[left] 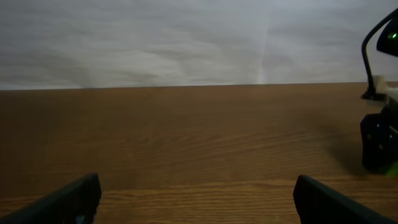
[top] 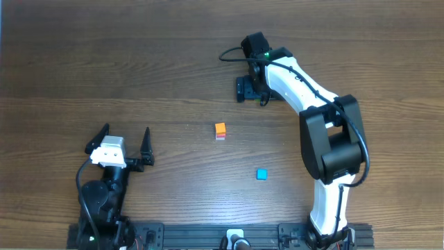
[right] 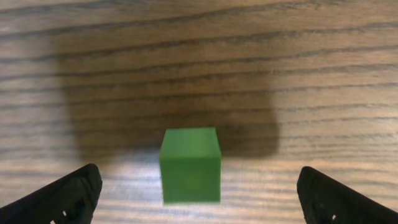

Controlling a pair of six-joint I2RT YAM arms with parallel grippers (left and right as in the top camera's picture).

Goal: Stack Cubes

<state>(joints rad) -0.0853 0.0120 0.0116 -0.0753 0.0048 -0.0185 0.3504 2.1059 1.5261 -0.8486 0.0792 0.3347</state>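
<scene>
A green cube (right: 190,165) lies on the wooden table straight under my right gripper (right: 198,198), whose fingers stand wide open on either side of it without touching. From above, that right gripper (top: 251,89) hangs over the far middle of the table. An orange cube (top: 220,128) sits on top of a pink one (top: 220,137) near the table's centre. A blue cube (top: 261,174) rests alone, nearer the front and a little to the right. My left gripper (top: 125,142) is open at the front left, holding nothing.
The right arm's gripper (left: 379,140) shows at the edge of the left wrist view, far across the bare wood. A pale wall rises behind the table's far edge (left: 186,87).
</scene>
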